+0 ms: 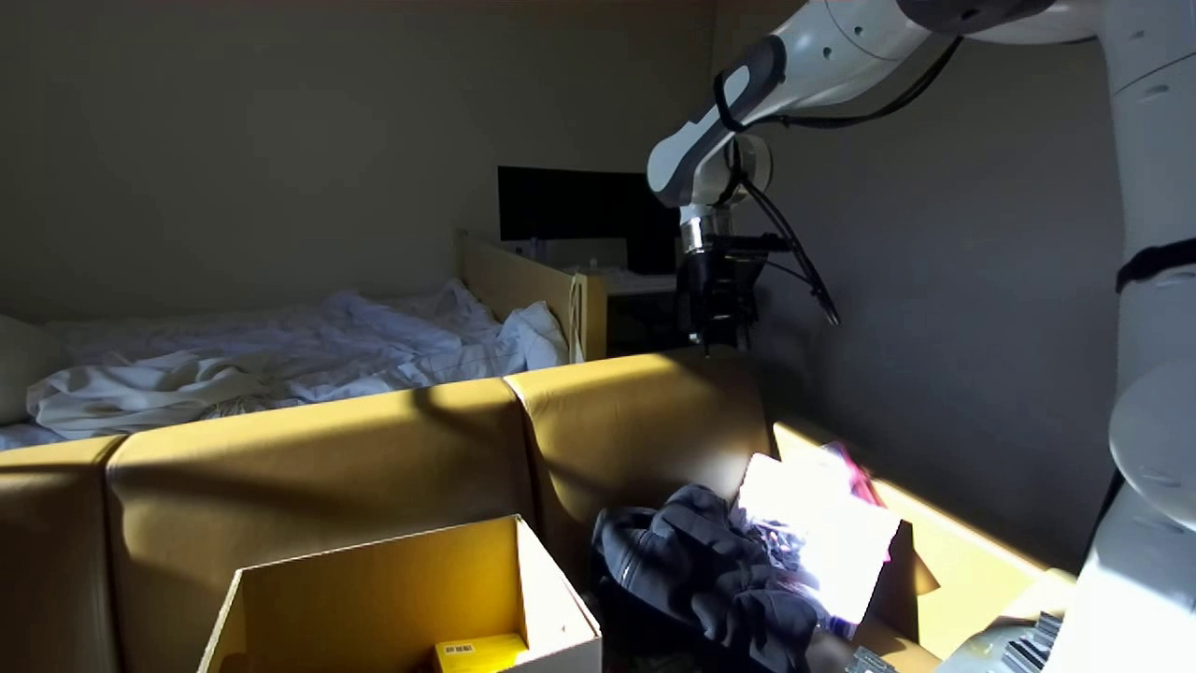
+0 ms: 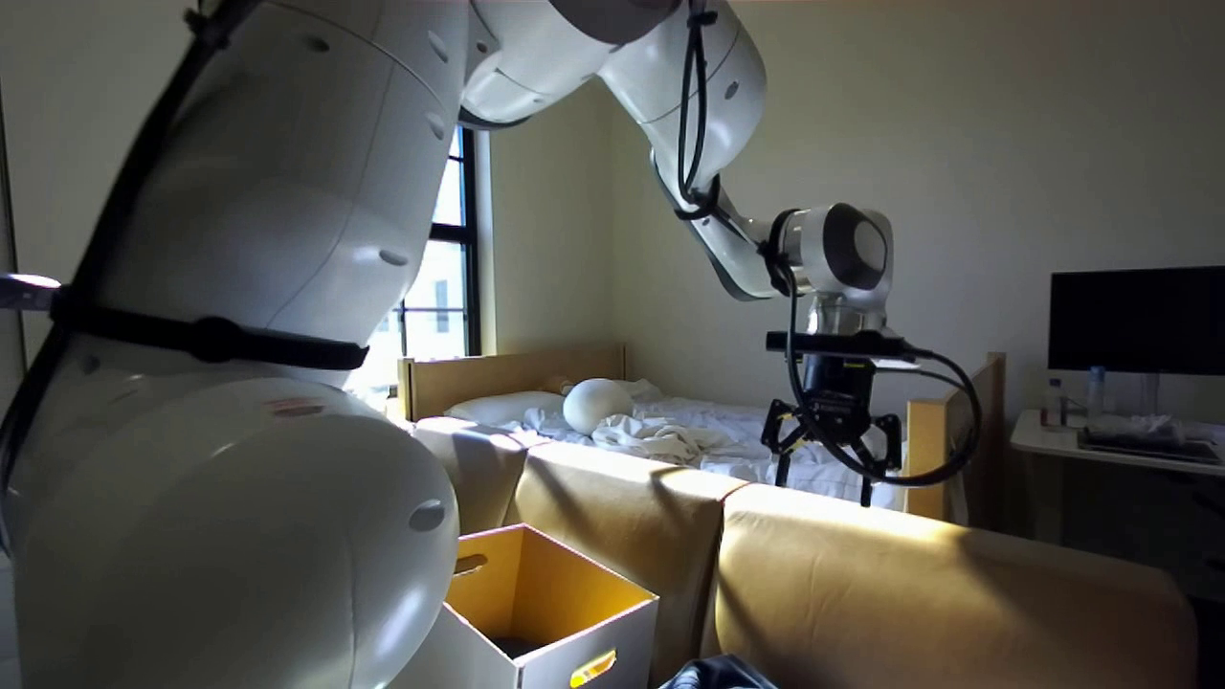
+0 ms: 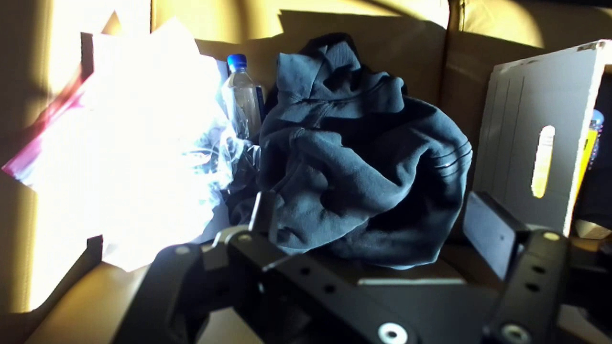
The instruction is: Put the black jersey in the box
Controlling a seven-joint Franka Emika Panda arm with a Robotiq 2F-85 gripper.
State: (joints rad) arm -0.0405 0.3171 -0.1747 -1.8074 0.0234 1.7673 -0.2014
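The black jersey (image 1: 701,561) lies bunched on the sofa seat, to the right of the box in an exterior view. Only its top edge (image 2: 718,674) shows in an exterior view. In the wrist view the jersey (image 3: 344,177) is a dark blue-grey heap with folds in the middle. The tan cardboard box (image 1: 383,598) stands open beside it; its walls also show in an exterior view (image 2: 574,660) and its side with a hand slot in the wrist view (image 3: 511,143). My gripper (image 2: 824,485) is open and empty, pointing down, high above the sofa; its fingers (image 3: 377,222) are spread wide in the wrist view.
A yellow packet (image 1: 481,652) lies inside the box. A sunlit, overexposed white object (image 3: 134,143) and a blue-capped bottle (image 3: 246,95) sit beside the jersey. The sofa backrest (image 1: 635,421) rises behind, with a bed (image 1: 280,346) beyond it.
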